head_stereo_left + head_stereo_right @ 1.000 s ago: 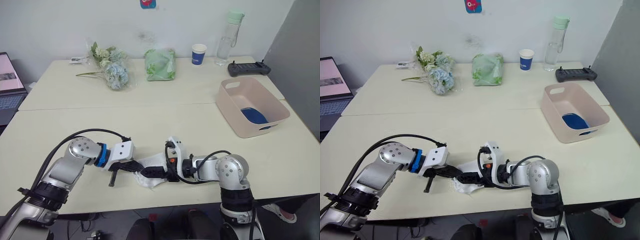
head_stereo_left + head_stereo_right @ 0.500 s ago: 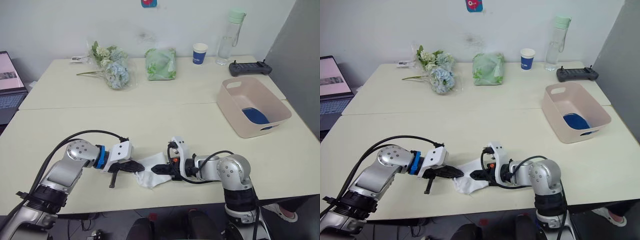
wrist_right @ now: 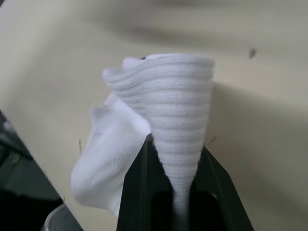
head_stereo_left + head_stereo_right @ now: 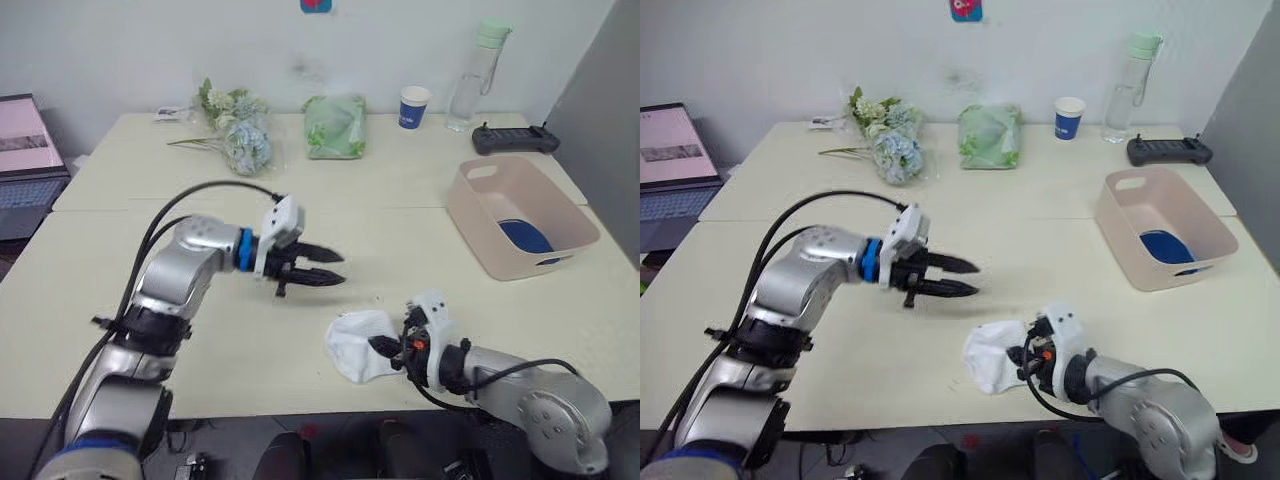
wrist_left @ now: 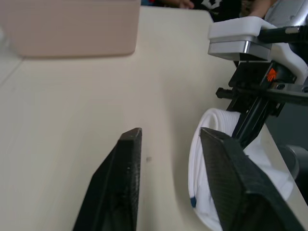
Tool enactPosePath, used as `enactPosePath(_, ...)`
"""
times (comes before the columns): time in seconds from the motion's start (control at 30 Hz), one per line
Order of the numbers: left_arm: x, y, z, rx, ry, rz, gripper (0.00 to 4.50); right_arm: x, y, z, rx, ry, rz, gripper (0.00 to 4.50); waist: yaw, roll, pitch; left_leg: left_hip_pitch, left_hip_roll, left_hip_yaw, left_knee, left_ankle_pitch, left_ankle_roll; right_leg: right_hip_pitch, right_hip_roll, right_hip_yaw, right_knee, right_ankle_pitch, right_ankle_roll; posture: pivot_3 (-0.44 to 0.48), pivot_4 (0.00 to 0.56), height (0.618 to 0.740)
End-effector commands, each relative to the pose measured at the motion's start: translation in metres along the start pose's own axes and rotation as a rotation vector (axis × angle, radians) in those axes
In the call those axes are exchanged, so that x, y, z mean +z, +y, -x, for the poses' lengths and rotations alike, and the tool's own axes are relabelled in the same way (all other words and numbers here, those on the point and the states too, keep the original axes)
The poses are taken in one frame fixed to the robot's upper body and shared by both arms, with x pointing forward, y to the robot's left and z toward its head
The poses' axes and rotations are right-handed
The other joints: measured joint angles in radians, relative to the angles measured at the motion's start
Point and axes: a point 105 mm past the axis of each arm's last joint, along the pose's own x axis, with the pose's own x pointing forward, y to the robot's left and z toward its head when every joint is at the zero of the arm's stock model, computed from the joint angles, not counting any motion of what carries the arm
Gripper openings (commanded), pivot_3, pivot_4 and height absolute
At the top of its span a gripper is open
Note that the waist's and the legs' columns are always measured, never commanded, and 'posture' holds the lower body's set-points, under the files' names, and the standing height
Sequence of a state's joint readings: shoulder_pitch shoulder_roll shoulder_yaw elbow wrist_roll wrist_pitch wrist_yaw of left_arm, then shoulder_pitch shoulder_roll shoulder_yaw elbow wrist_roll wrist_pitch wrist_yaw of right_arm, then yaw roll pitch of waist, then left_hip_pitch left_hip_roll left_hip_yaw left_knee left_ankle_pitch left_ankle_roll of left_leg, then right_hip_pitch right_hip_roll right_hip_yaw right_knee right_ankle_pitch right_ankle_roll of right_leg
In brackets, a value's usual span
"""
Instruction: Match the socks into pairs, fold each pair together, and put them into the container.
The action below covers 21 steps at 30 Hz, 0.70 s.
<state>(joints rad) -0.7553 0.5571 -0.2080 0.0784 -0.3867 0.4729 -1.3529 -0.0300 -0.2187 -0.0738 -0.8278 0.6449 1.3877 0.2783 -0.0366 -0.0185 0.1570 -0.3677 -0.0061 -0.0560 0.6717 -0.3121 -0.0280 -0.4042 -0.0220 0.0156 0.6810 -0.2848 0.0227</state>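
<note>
White socks (image 4: pixel 352 343) lie bunched near the table's front edge, also seen as white socks (image 3: pixel 163 110) in the right wrist view. My right gripper (image 3: pixel 175 144) is shut on a fold of them, and it reaches in from the right as right gripper (image 4: pixel 388 347). My left gripper (image 4: pixel 336 270) hovers open and empty above the table, behind and left of the socks. The left wrist view looks between its fingers (image 5: pixel 126 159) at the white socks (image 5: pixel 207 159). The pale pink container (image 4: pixel 475 235) stands at the right with a blue sock (image 4: pixel 527 236) inside.
Along the far edge of the table lie a flower bunch (image 4: pixel 240 130), a green bag (image 4: pixel 334 125), a blue paper cup (image 4: pixel 412 106), a clear bottle (image 4: pixel 470 85) and a black controller (image 4: pixel 515 139). A laptop (image 4: pixel 28 150) stands at the far left.
My left gripper has let go of the white socks, opened and risen away to the back right. My right gripper has shut on the socks and drawn them to the right.
</note>
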Motion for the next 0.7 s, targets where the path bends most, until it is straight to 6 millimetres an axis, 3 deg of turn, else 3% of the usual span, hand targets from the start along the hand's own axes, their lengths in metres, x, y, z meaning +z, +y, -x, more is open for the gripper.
enactPosePath(0.03,0.027,0.002,-0.012,-0.057,-0.059,-0.055,3.05,0.032,-0.002,0.024,-0.072,-0.199,0.079,0.00,-0.005,0.000,0.000,0.001,0.000,0.000,0.000,0.000,0.000,0.000,0.000,0.000,0.000,0.000,0.000,0.000,0.150,0.740)
enactPosePath(0.13,0.044,0.005,-0.022,-0.093,-0.087,-0.077,4.03,0.061,-0.016,0.056,-0.190,-0.352,0.155,0.00,0.001,0.000,0.001,0.000,0.001,-0.002,0.000,0.000,0.000,0.000,0.001,0.001,0.001,0.000,0.000,0.000,0.150,0.740)
enactPosePath(0.2,0.048,0.009,-0.025,-0.088,-0.096,-0.076,4.43,0.074,-0.027,0.075,-0.262,-0.398,0.204,0.00,0.002,0.000,0.001,0.001,0.000,-0.002,0.000,0.000,0.000,0.001,0.001,0.000,0.001,0.000,0.000,0.000,0.150,0.740)
enactPosePath(0.37,0.054,0.012,-0.034,-0.093,-0.109,-0.088,4.43,0.103,-0.058,0.126,-0.457,-0.404,0.376,0.00,0.005,0.002,0.003,0.001,-0.001,0.000,0.000,0.000,0.000,0.001,0.000,0.001,0.000,0.000,0.000,0.000,0.150,0.740)
enactPosePath(0.5,0.062,0.004,-0.039,-0.127,-0.131,-0.084,4.43,0.137,-0.083,0.157,-0.675,-0.294,0.655,0.00,0.005,0.002,0.003,0.000,-0.001,0.001,0.000,0.000,0.000,0.001,0.000,0.002,0.000,0.000,0.000,0.000,0.150,0.740)
enactPosePath(0.7,0.062,-0.003,-0.044,-0.141,-0.131,-0.091,4.43,0.158,-0.131,0.157,-0.872,-0.023,1.073,0.00,0.003,-0.002,0.005,0.001,-0.001,0.004,0.003,0.000,0.000,0.002,0.002,0.002,0.000,0.000,0.000,0.000,0.150,0.740)
